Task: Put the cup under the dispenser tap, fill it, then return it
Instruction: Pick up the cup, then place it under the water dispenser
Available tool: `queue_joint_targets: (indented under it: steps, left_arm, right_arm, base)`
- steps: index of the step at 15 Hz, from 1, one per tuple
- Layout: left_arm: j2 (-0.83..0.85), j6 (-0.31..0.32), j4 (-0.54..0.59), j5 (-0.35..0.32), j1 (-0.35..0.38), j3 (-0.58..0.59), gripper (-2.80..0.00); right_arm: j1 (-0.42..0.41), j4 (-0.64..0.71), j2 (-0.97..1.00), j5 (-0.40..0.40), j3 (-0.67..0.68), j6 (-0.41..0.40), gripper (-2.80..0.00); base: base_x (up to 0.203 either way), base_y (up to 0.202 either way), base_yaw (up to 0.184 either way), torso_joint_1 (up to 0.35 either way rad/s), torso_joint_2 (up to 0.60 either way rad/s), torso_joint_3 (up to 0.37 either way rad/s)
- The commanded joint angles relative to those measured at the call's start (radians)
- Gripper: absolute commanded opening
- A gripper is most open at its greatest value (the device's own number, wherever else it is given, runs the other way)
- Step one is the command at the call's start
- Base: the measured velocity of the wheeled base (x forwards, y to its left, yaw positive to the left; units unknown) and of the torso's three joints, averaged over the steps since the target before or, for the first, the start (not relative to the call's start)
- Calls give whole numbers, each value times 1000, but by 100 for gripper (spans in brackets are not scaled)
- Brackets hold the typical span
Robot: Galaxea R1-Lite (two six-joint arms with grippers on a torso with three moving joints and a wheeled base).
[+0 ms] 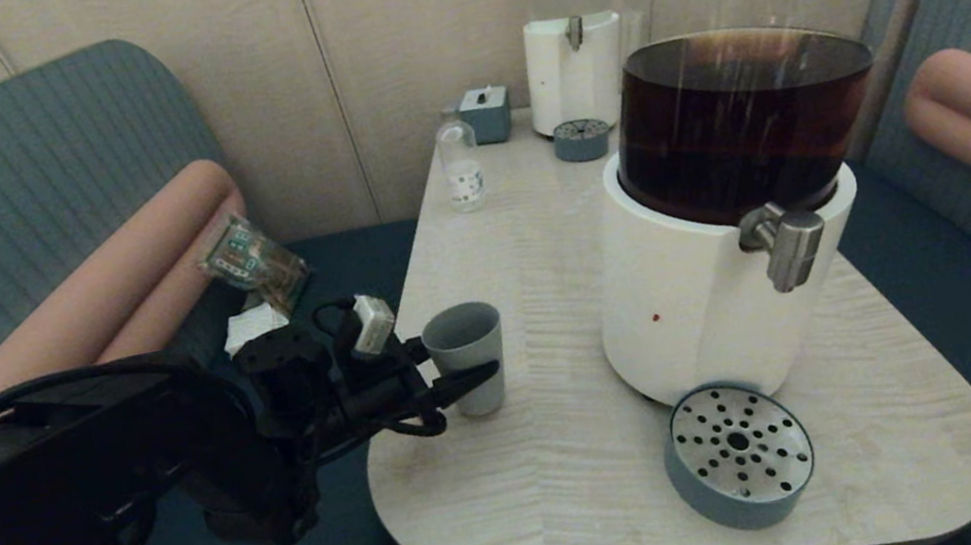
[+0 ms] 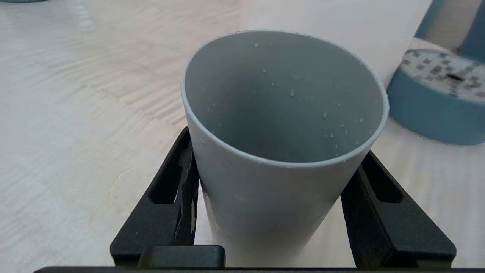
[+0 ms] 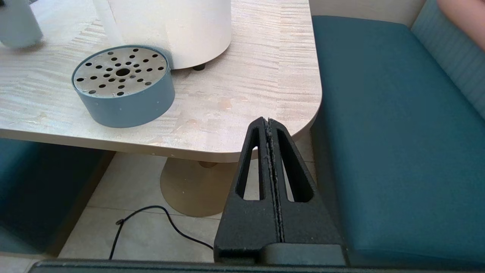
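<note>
Left claw: my fingers sit on either side of the cup, pressed to its walls, holding it.
Cup: upright on the table, near its left edge, empty save for droplets inside.
Tap: well right of the cup, above the drip tray.
Right claw: pinched together, holding nothing, parked off the table's corner.

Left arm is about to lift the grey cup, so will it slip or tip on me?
The cup looks rigid and, being empty, probably light. Its smooth tapered wall, narrower at the base, and the droplets inside hint it could slide down between the left gripper fingers. Upright on the table, it seems unlikely to tip.
</note>
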Motion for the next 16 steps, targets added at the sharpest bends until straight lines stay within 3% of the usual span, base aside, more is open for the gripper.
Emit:
queue_joint_targets:
  steps: [1,4,7,10,16]
  left_arm:
    - [-101,-1,-17,11,-22,72,-280]
    - [-234,-16,-23,30,-107,138,-280]
    - [-290,-43,-25,118,-257,160,-280]
    - [-283,-62,-24,185,-355,151,-280]
    - [-173,-85,-26,250,-435,34,-280]
  right_arm:
    - [1,-1,1,0,0,1,-280]
    - [1,-1,1,0,0,1,-280]
    - [1,-1,1,0,0,1,-280]
    - [1,-1,1,0,0,1,-280]
    - [1,-1,1,0,0,1,-280]
  base:
    - [0,0,0,0,0,0]
    - [0,0,0,0,0,0]
    - [0,0,0,0,0,0]
    - [0,0,0,0,0,0]
    - [0,0,0,0,0,0]
